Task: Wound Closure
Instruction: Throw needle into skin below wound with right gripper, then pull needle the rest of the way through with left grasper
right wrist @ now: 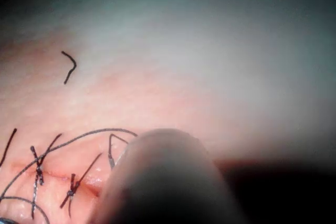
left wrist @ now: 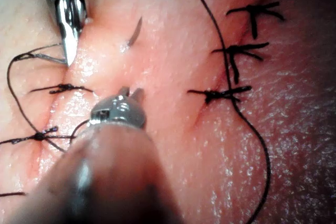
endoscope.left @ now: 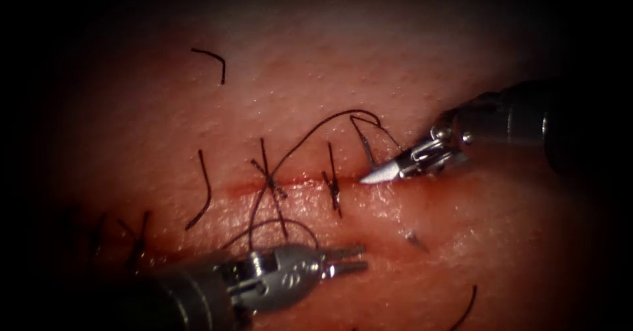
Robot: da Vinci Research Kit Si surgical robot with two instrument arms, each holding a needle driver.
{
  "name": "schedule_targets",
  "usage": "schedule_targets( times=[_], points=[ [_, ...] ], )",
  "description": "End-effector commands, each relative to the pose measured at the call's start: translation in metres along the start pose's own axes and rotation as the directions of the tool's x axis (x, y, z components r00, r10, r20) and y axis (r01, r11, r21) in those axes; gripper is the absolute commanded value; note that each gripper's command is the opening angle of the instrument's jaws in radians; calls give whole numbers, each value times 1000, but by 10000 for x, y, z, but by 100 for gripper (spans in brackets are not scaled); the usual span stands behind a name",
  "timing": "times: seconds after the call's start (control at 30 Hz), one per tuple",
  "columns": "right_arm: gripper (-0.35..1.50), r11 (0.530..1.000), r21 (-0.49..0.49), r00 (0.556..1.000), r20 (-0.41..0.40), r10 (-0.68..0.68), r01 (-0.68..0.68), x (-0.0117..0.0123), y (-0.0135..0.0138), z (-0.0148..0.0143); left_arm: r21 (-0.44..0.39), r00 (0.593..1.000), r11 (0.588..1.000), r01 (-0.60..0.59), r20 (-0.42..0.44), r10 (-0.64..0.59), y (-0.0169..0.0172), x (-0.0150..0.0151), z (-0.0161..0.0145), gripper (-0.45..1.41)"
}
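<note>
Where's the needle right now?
Endoscope view: the needle is in the tissue, tip poking out below the cut, right of the stitches, between the left end effector and right end effector.

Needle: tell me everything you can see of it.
The needle is thin, grey, curved metal, mostly buried in the tissue. A short pointed end sticks out below the cut, toward its right end, touched by neither tool. The left tool lies nearby, jaws open and empty; the right tool, jaws shut, seems to hold nothing.
</note>
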Motion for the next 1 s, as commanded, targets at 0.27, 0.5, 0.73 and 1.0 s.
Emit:
schedule_targets(
  times=[0.27,0.5,0.73,1.0],
  points=[
    [104,857,-92,828,-221,-515,508,49,-15,-19,24,994,997,-78,-71,79,-3,11,6,4],
    [115,741,-283,692,-267,-671,609,90,-15,-71,97,974,982,-159,-145,172,4,38,8,26],
    [94,721,-365,672,-274,-688,589,93,-8,-113,157,955,962,-222,-166,247,6,59,18,26],
    [81,715,-377,671,-265,-692,589,69,-7,-125,158,952,961,-227,-173,254,-8,56,32,26]
  ],
)
